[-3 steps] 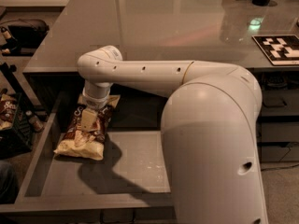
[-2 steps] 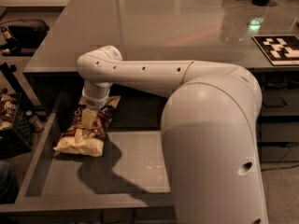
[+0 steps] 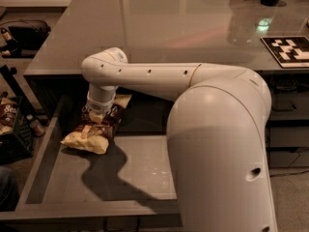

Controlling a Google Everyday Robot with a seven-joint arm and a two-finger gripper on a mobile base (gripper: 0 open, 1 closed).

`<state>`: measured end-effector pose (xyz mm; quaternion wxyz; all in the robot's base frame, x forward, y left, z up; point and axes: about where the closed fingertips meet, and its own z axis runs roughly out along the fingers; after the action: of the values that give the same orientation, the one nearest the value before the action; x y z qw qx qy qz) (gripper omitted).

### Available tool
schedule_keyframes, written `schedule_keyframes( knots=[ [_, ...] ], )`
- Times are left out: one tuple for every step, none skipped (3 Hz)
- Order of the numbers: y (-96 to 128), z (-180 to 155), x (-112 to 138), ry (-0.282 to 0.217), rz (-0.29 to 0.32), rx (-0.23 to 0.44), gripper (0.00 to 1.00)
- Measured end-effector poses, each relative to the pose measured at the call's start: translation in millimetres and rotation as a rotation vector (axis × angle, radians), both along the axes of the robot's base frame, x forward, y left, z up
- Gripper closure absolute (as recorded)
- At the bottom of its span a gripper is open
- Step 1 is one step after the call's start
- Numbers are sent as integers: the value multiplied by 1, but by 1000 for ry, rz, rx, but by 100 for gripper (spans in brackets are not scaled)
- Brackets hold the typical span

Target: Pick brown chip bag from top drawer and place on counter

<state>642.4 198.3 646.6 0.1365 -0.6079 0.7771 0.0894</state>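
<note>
The big white arm fills the right side and hides part of the open top drawer. The shiny grey counter lies behind it. The brown chip bag lies in the drawer's back left part, with its far end covered. The gripper points straight down onto the bag and is touching it. Its jaws have closed, and it grips the bag.

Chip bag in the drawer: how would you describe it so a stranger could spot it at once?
Below the glossy grey counter, a wide shallow drawer is pulled open. The chip bag lies at its back left, under the gripper, which carries the jaws. It is the only thing in the drawer, crinkly brown with pale yellow ends, unlike the darker bag outside, left.
</note>
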Motion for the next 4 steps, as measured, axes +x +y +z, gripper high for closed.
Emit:
schedule_keyframes(
  knots=[
    [0, -2, -1, 7, 5, 5, 100],
    [-11, 11, -10, 23, -10, 62, 100],
    [-39, 48, -34, 42, -41, 145, 100],
    [-39, 48, -34, 42, -41, 145, 100]
  ],
)
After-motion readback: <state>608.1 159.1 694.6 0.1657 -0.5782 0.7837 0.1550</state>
